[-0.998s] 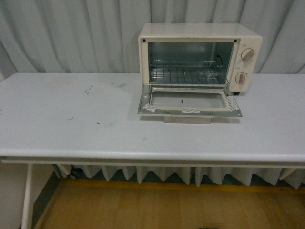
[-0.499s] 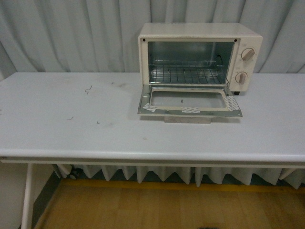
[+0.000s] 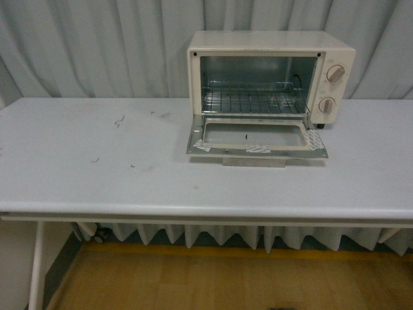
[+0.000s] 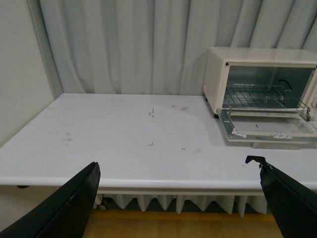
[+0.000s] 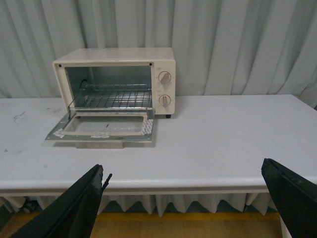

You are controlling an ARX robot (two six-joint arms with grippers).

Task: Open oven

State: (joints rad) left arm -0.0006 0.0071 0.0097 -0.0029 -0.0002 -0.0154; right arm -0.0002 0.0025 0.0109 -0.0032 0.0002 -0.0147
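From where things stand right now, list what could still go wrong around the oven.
1. The toaster oven's drop-down door lies fully open, jutting toward the table's front; an arm reaching forward could strike it.
2. The wire rack sits exposed inside and might be snagged.
3. Both the left gripper and right gripper are spread open and back from the oven, so nothing steadies the light oven if bumped.

White table, grey pleated curtain, wooden floor
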